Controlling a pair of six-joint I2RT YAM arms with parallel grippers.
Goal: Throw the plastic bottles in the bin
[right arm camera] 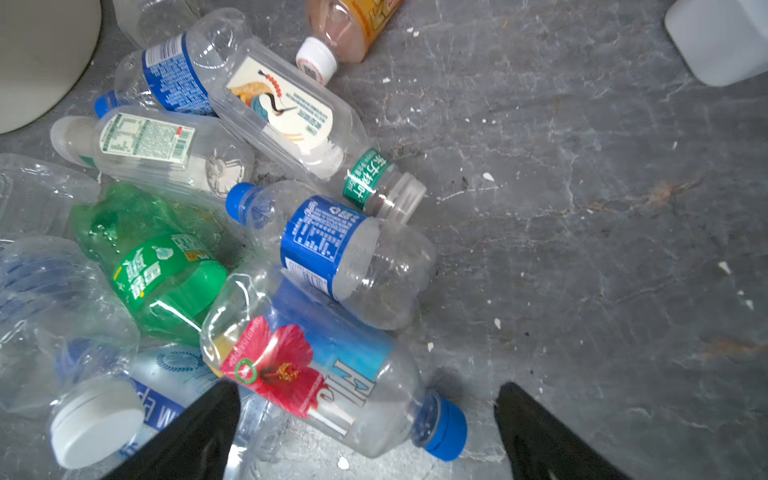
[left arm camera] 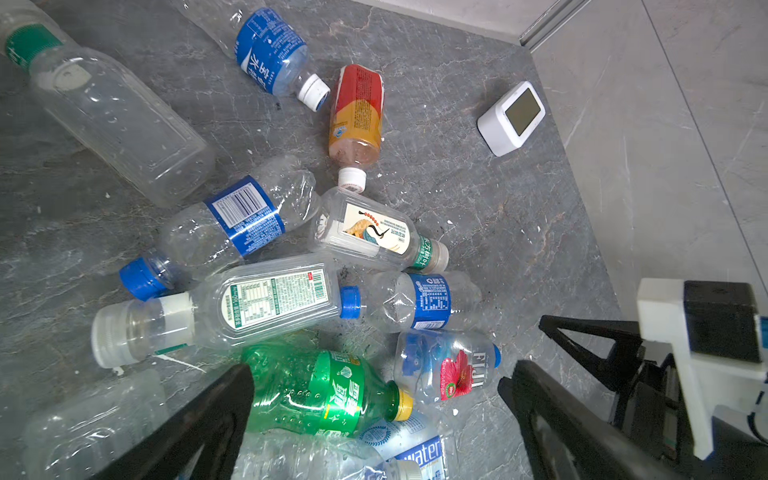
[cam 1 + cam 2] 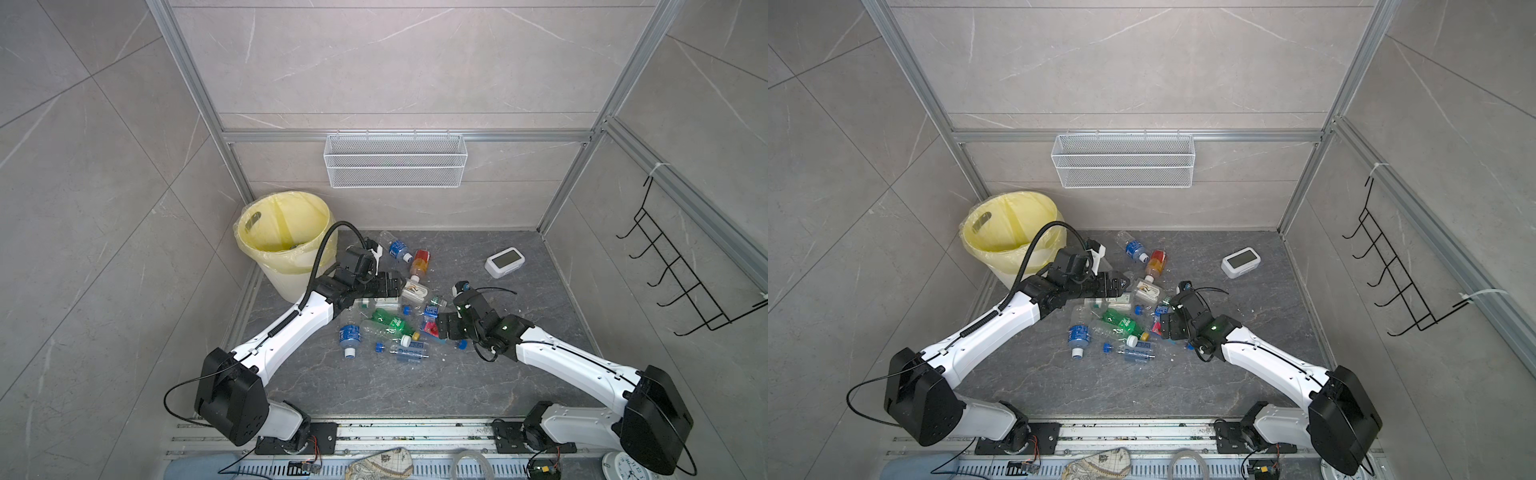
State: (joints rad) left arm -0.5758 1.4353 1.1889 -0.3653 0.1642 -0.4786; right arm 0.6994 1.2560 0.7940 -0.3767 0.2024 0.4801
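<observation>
Several plastic bottles (image 3: pixel 388 318) lie heaped on the dark floor in both top views, mostly clear with blue labels. A green bottle (image 2: pixel 307 386) lies below my left gripper (image 2: pixel 376 374), which hangs open over the pile's left side (image 3: pixel 392 286) and holds nothing. My right gripper (image 1: pixel 368 388) is open too, low at the pile's right edge (image 3: pixel 440 326). Its fingers straddle the capped end of a clear bottle with a red flower label (image 1: pixel 316 365) without closing on it. An orange-red bottle (image 3: pixel 419 262) lies farther back. The bin (image 3: pixel 286 282), yellow-lined, stands at the back left.
A white digital clock (image 3: pixel 504 261) sits on the floor at the back right of the pile. On the back wall hangs a white wire mesh basket (image 3: pixel 395 160). A black hook rack (image 3: pixel 681 274) hangs on the right wall. Metal frame rails edge the floor.
</observation>
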